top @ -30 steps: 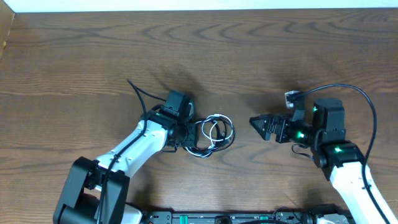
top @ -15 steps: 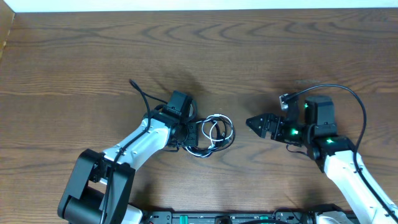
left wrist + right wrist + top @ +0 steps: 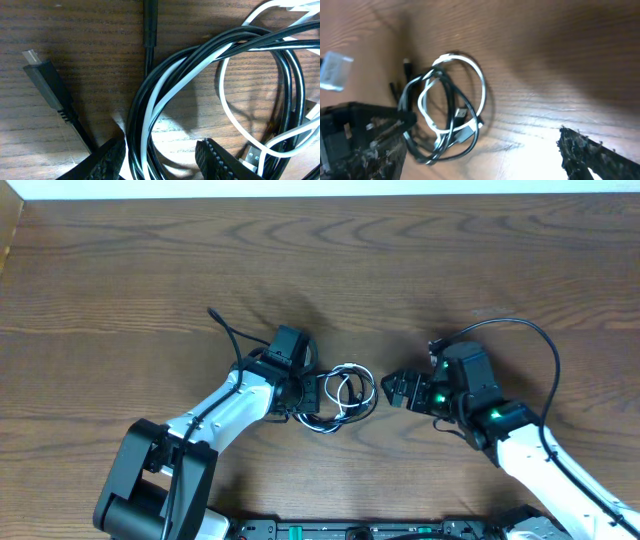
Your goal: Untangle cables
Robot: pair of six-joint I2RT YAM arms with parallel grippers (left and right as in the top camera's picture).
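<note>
Right up close, the left tool stands half spread astride the cables. Black strands and the white cable run together between its pads. Bare wood shows between the bundle and one pad, so there is no pinch that I can see. A loose black plug lies just beside the bundle, metal tip pointing away. A little further out, the tangle sits mid-worktop as a small coil of overlapping loops between the two arms. On its other side the right tool hovers near the coil, spread wide with nothing in it, nose aimed at the white loop. Beyond lies the dark wooden worktop. My read is that it's early going: the tangle is not yet opened, and this is the set-up for a pull-apart. Next, the left should clamp down as anchor. The right should then close on one strand only, likely the white loop, and draw it away slowly without dragging the whole coil.
</note>
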